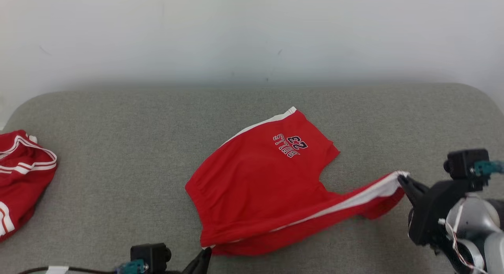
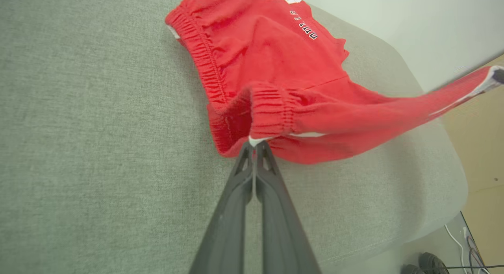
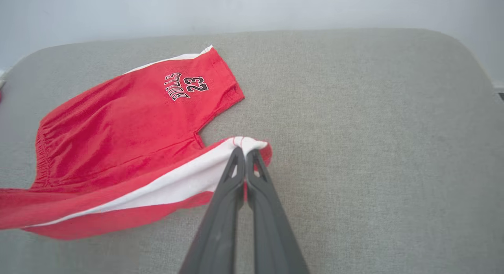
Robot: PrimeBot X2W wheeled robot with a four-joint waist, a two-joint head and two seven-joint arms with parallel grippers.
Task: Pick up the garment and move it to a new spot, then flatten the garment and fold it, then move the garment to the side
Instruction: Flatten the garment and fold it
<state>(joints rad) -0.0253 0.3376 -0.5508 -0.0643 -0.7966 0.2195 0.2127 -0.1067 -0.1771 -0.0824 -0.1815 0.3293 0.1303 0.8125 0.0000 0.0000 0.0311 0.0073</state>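
Note:
The garment [image 1: 260,175] is a pair of red shorts with white side stripes and a "23" print, lying on the grey cushion [image 1: 118,148]. My left gripper [image 2: 255,145] is shut on the elastic waistband corner at the near edge, seen low in the head view [image 1: 204,255]. My right gripper [image 3: 245,152] is shut on the hem of one leg [image 1: 401,178], pulling it out to the right and off the surface. The garment [image 2: 283,69] stretches between the two grips; its other leg [image 3: 197,85] lies flat toward the back.
A second red garment with white stripes [image 1: 19,175] lies at the cushion's left edge. A pale wall [image 1: 252,34] rises behind. The cushion's rounded right edge [image 2: 441,211] drops to a floor with cables [image 2: 468,242].

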